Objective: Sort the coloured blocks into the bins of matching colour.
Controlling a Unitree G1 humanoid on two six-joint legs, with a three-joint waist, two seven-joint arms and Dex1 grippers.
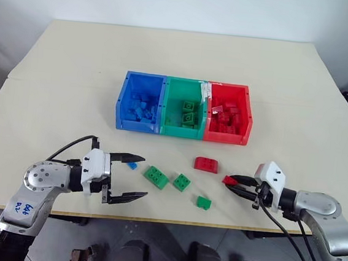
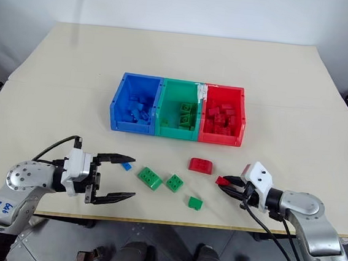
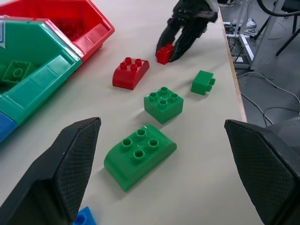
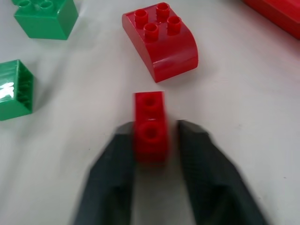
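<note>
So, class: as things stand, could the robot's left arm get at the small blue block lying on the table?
Probably yes. The small blue block lies below the left gripper, whose fingers stand wide open, with nothing between them. The nearest green block sits off to one side.

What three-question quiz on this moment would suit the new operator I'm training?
1. True or false: the right gripper is closing on a small red block.
2. How many green blocks lie loose on the table?
3. Which bin stands in the middle: A blue bin, B green bin, C red bin?

Key: 1 true. 2 three: a curved green block, a square green block, a small green block. 3 B.
</note>
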